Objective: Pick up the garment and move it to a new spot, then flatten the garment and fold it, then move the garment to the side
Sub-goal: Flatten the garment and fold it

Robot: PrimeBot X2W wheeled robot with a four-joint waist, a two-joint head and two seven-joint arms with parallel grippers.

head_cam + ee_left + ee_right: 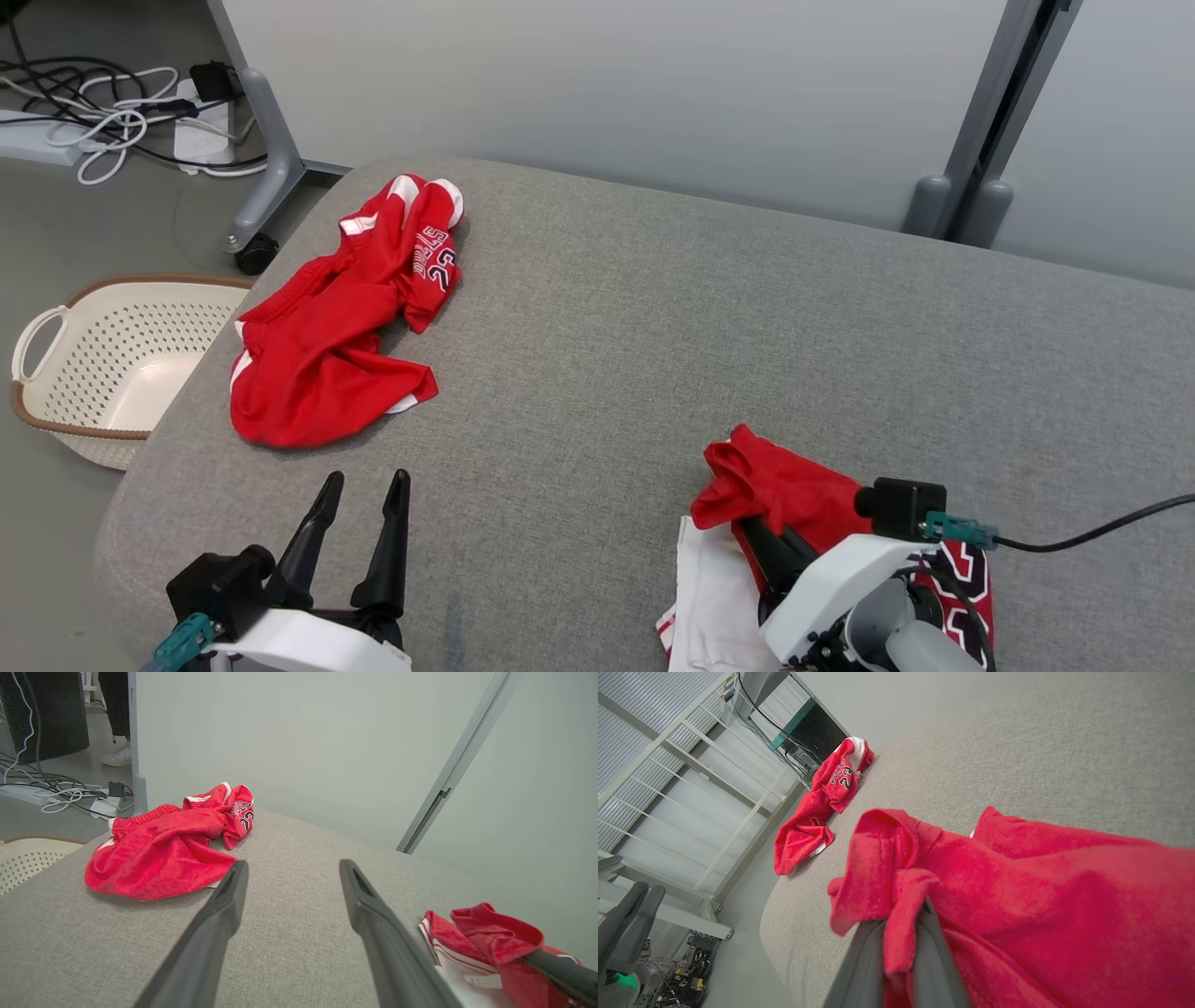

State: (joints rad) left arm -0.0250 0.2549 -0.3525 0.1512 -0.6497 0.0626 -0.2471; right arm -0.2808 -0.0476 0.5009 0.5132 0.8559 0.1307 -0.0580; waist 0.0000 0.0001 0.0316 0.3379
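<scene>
A red garment (775, 485) with white and black parts lies bunched at the near right of the grey padded surface (700, 327). My right gripper (749, 525) is shut on a fold of this garment (1017, 882), the red cloth pinched between its fingers (859, 961). It also appears at the lower right of the left wrist view (490, 933). My left gripper (366, 479) stands open over bare surface at the near left, nothing between its fingers (224, 914). A second crumpled red garment (327, 345) with a printed number lies at the far left (163, 854), apart from both grippers.
A cream perforated basket (121, 364) sits on the floor beside the surface's left edge. Cables and a power strip (112, 112) lie on the floor at the far left, near a partition leg with a caster (266, 187). A person's shoe (117, 756) stands beyond.
</scene>
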